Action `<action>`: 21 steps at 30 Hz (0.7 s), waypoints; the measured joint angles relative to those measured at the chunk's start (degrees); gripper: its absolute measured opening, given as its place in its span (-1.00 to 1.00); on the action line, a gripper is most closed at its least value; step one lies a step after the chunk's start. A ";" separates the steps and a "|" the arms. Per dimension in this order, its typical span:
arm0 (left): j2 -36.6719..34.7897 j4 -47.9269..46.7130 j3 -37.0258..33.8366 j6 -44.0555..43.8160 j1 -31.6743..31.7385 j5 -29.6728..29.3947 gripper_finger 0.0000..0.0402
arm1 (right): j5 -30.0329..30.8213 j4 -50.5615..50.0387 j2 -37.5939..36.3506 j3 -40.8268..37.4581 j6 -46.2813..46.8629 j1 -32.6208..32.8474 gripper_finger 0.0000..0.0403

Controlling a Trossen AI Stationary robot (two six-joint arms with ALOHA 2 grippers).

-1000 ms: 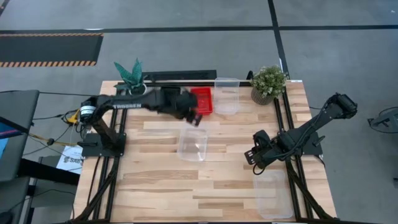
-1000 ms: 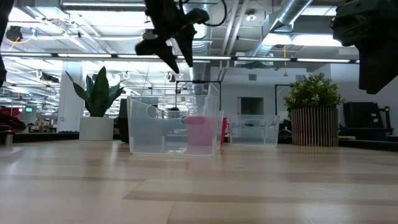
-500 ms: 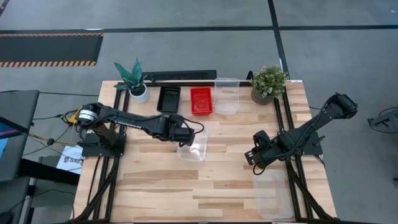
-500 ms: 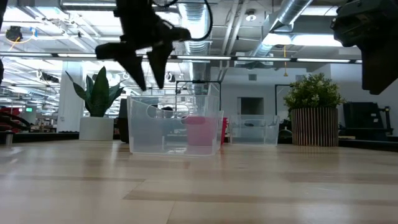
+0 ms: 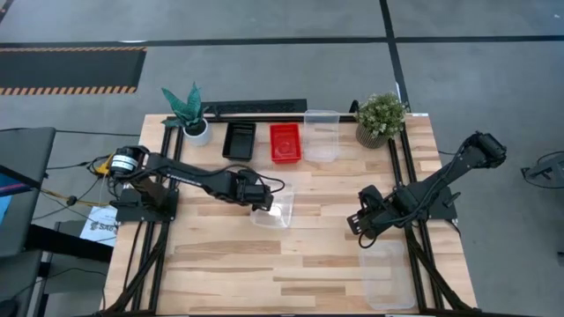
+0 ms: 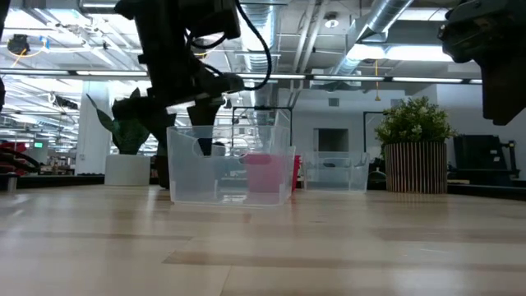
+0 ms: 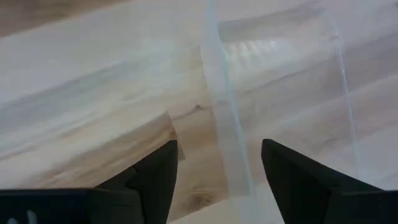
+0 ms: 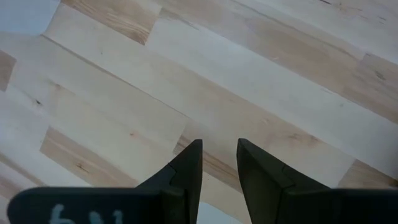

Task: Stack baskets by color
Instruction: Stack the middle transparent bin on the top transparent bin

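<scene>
A clear basket (image 5: 275,208) sits on its base mid-table. My left gripper (image 5: 262,200) points down at its left wall (image 7: 219,99) and stands open, one finger outside the wall and one inside, with a gap on both sides. A black basket (image 5: 239,139), a red basket (image 5: 285,143) and a second clear basket (image 5: 321,134) sit in a row at the far edge. A third clear basket (image 5: 386,274) lies near the front right. My right gripper (image 5: 358,224) hovers right of centre, narrowly open with nothing in it (image 8: 219,152).
Two potted plants stand at the far edge, a spiky one (image 5: 185,110) on the left and a bushy one (image 5: 381,119) on the right. A black bar (image 5: 256,106) runs along the far edge between them. Bare wood lies at the front left (image 5: 211,273).
My left gripper has come from above the far row of baskets toward the near edge and down to the middle clear basket's left wall. It has rolled about its own line and opened wider. The baskets have stayed where they were.
</scene>
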 joint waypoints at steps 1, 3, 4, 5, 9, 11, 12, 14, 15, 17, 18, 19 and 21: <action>0.05 0.61 -0.49 -0.06 0.03 0.31 0.06 | 0.00 -0.01 0.00 0.00 0.00 0.00 -0.39; 0.16 1.61 -1.86 -0.80 0.32 0.61 -0.02 | -0.29 0.03 0.00 0.00 0.00 0.00 -0.39; 0.18 2.07 -2.56 -1.18 0.49 0.73 -0.07 | -0.50 0.03 0.00 0.00 0.02 0.00 -0.39; 0.18 2.45 -3.15 -1.40 0.67 0.97 -0.13 | -0.86 0.03 0.01 0.00 0.02 0.00 -0.39; 0.18 2.96 -5.33 -0.54 1.70 2.36 -0.49 | -1.70 -0.03 0.00 0.00 0.04 0.00 -0.39; 0.18 4.06 -6.34 -0.10 2.25 3.02 -0.71 | -1.66 -0.01 0.02 0.00 0.04 0.00 -0.39; 0.18 4.31 -6.57 -0.10 2.48 3.56 -0.83 | -1.64 -0.03 0.01 0.00 0.04 0.00 -0.39; 0.18 4.81 -6.70 0.10 2.91 4.68 -0.95 | -1.62 -0.03 0.02 0.00 0.04 0.00 -0.39; 0.18 5.51 -6.70 0.42 3.07 5.50 -0.96 | -1.58 -0.03 0.01 0.00 0.02 0.00 -0.39; 0.09 6.56 -6.23 0.93 3.21 7.68 -0.98 | -1.57 -0.04 0.02 0.00 0.02 0.00 -0.39; -0.18 6.58 -5.72 1.02 3.19 8.64 -0.99 | -1.55 -0.05 0.00 0.00 0.02 0.00 -0.39; -0.55 6.54 -4.96 1.04 3.17 9.10 -0.99 | -1.54 -0.05 0.00 0.00 0.02 0.00 -0.39; -1.80 6.85 -3.25 1.26 3.14 9.29 -1.00 | -1.53 -0.03 0.00 0.00 0.04 0.00 -0.39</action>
